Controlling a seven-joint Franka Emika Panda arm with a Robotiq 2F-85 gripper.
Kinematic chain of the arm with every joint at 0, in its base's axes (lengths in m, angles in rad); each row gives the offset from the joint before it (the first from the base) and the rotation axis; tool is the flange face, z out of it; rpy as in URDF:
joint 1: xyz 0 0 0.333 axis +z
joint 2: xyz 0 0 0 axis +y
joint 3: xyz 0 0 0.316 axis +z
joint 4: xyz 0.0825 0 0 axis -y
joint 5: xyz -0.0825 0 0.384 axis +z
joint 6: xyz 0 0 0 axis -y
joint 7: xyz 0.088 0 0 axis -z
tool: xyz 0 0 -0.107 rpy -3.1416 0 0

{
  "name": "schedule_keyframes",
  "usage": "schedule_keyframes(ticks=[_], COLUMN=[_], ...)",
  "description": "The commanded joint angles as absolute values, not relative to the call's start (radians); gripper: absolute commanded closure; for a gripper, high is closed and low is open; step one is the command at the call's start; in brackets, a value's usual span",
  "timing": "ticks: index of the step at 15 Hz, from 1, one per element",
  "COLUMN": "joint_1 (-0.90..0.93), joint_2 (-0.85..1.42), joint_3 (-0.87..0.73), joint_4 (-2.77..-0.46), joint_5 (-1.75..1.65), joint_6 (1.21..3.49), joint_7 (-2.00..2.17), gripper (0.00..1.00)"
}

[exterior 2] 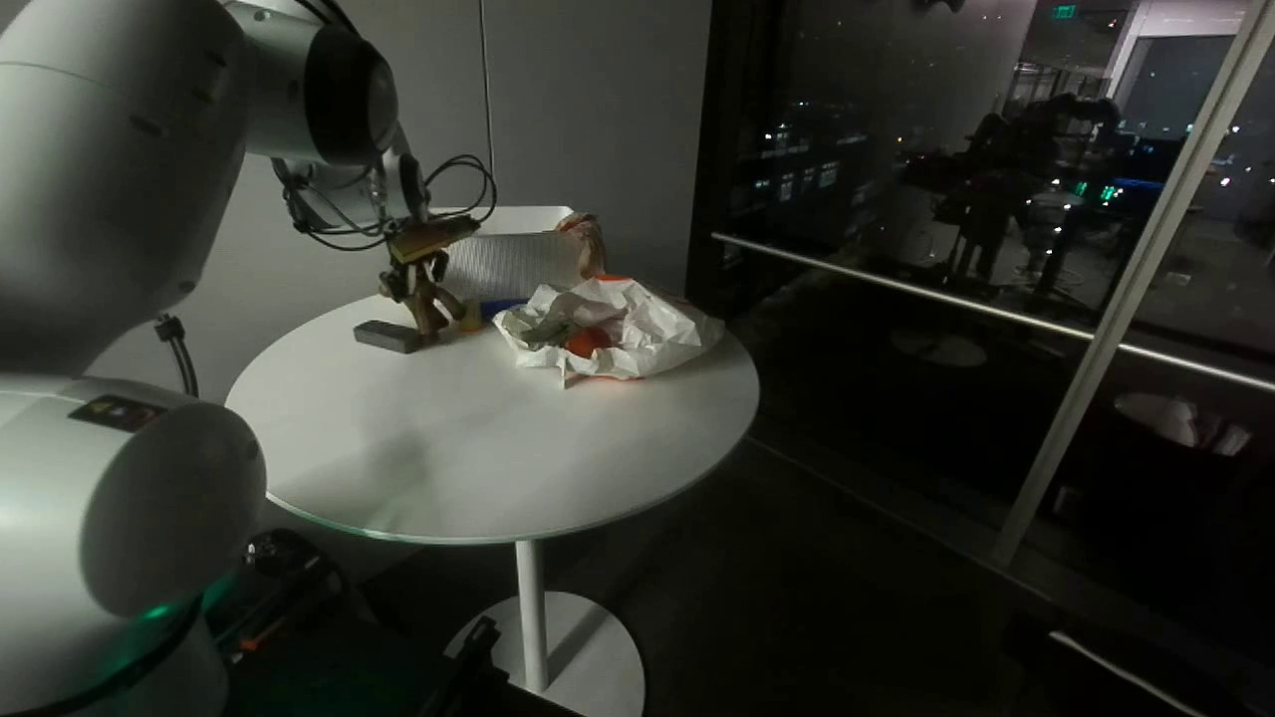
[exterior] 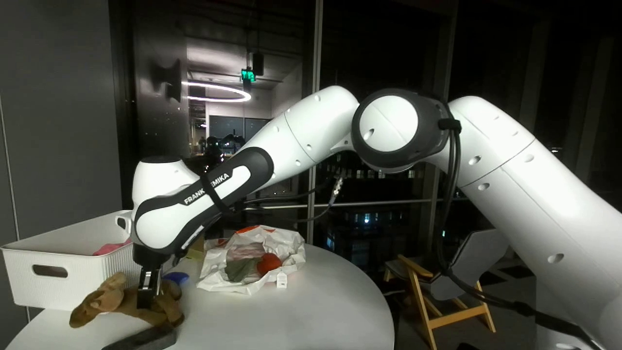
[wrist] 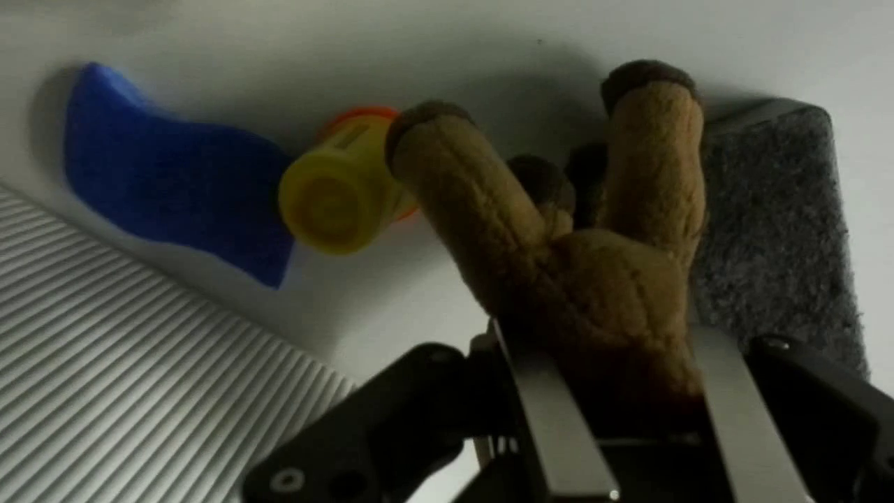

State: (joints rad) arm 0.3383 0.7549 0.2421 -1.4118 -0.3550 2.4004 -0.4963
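Beside dark windows (exterior 2: pixel 847 398) and a grey wall (exterior 2: pixel 598 100), you have one round white table (exterior 2: pixel 518 438) on a single pedestal (exterior 2: pixel 531 617); one wood-framed chair (exterior: pixel 422 308) shows past its edge. Set out on the table: one white ribbed basket (exterior: pixel 82 277) with slotted handles; one crumpled white bag (exterior: pixel 291 245), bearing a red ball-like item (exterior: pixel 268 264); one blue piece (wrist: pixel 167 181), close beside a yellow tub (wrist: pixel 349 175); one dark grey felted block (wrist: pixel 775 237). Your gripper (wrist: pixel 602 332): jaws pinching one brown plush animal (wrist: pixel 614 279) by the body, one jaw on either flank. Location of the plush animal: between those jaws, near block and tub, dark-tipped legs reaching beyond the grip in your wrist view, other end in front of the basket in an exterior view. Whether its legs touch the table, your views do not settle.
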Motion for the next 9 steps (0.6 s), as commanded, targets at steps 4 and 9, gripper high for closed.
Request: schedule_keyframes(ticks=[4,9], joint_1=[0.428,0.455], joint_2=[0.474,0.318], joint_3=[0.069,0.018], joint_4=[-1.664,-1.837], joint_5=[-0.537,-0.717], joint_6=[2.441,2.292], joint_7=[-0.126,0.175], gripper=[0.92,0.92])
